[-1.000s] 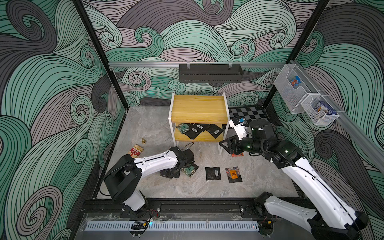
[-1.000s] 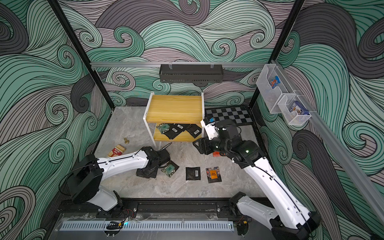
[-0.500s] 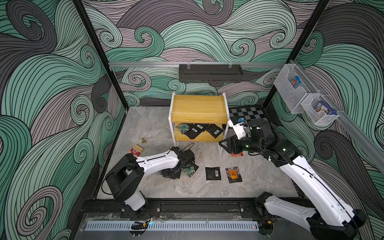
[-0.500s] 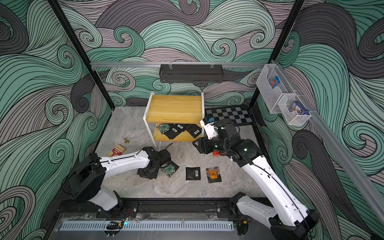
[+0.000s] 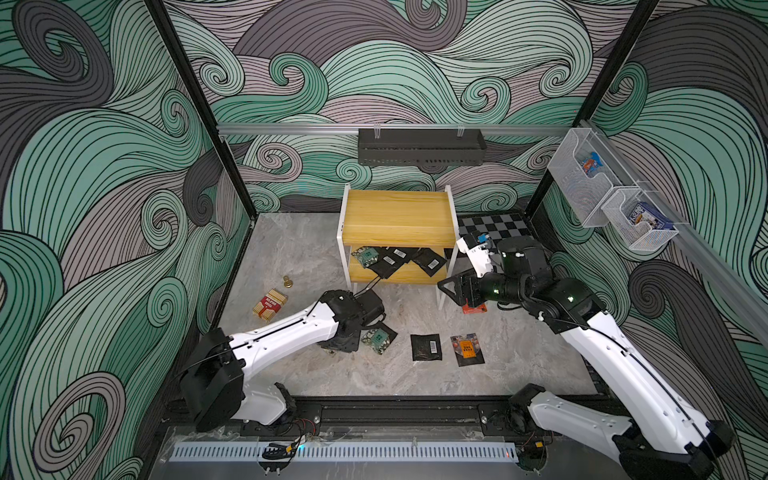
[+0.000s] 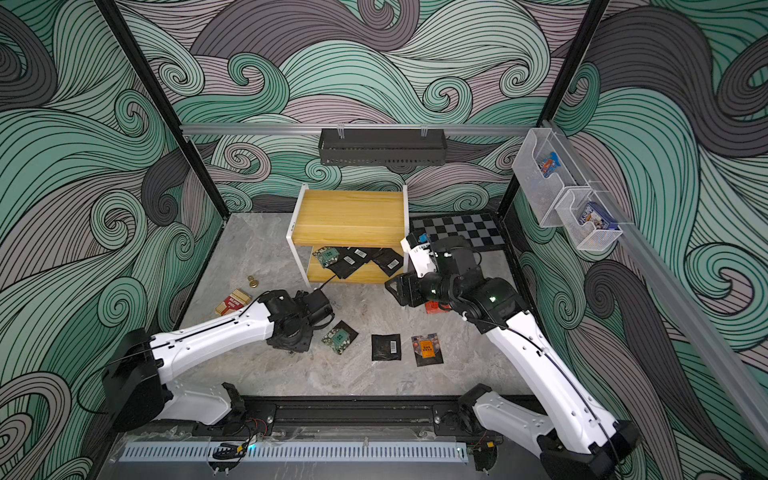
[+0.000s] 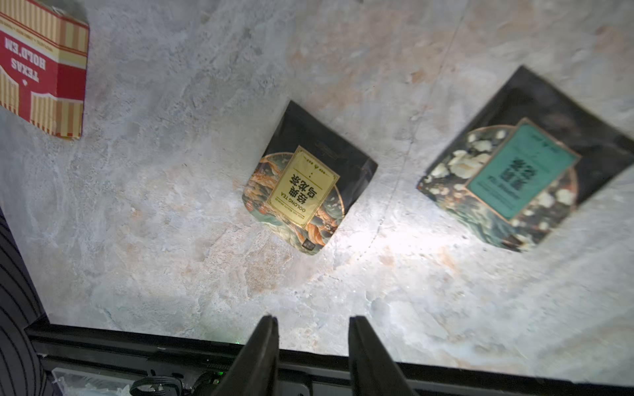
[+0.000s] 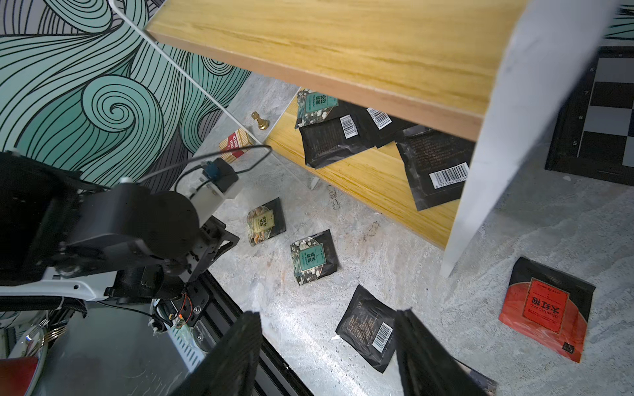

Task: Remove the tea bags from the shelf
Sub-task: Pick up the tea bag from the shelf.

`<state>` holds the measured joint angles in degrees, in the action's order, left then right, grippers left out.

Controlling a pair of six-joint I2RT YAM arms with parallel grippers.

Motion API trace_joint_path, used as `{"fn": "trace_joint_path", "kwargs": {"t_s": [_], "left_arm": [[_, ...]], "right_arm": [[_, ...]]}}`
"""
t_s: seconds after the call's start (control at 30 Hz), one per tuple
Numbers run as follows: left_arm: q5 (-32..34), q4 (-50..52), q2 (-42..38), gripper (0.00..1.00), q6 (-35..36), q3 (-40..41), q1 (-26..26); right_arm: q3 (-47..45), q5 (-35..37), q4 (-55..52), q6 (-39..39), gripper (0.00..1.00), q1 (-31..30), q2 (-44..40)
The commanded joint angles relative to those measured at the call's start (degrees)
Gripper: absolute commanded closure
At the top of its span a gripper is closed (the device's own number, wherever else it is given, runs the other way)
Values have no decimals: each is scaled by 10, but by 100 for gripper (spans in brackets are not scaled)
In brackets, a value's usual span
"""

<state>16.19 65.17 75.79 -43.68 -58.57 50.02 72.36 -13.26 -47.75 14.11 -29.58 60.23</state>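
The shelf [image 5: 397, 218] stands at the back, and several tea bags lie on its lower board: a teal one [image 5: 365, 255] and black barcode ones [image 8: 434, 164]. More sachets lie on the floor: yellow [image 7: 302, 192], teal [image 5: 378, 338], black [image 5: 426, 347], orange [image 5: 467, 349] and red [image 8: 545, 308]. My left gripper [image 7: 312, 320] hangs open over the floor just short of the yellow sachet, nothing between its fingers. The right gripper [image 8: 329, 315] is open and empty beside the shelf's right front leg [image 8: 480, 192], above the floor sachets.
A red-and-cream striped box [image 5: 269, 305] and a small gold chess piece [image 5: 286, 281] lie left of the shelf. A checkerboard [image 5: 494, 226] lies at the back right. A black rack [image 5: 419, 147] and wire baskets [image 5: 582, 183] hang on the walls.
My left gripper's jaws have parted while the arm rose a little by the teal floor sachet. The right arm has hardly moved.
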Motion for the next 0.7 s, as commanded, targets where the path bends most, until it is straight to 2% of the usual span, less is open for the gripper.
{"fn": "trace_joint_path", "kwargs": {"t_s": [0.0, 0.33, 0.5, 0.67], "left_arm": [[-14, 23, -36, 60, 19, -25, 0], [-57, -24, -114, 54, 64, -42, 0], [-105, -79, -145, 53, 105, -35, 0], [-131, -127, -176, 48, 114, -26, -1]], "right_arm": [[15, -21, 5, 0, 34, 6, -3], [6, -42, 6, 14, 34, 22, -5], [-1, -52, 6, 20, 34, 34, -9], [-14, -79, 6, 30, 33, 58, -12]]}}
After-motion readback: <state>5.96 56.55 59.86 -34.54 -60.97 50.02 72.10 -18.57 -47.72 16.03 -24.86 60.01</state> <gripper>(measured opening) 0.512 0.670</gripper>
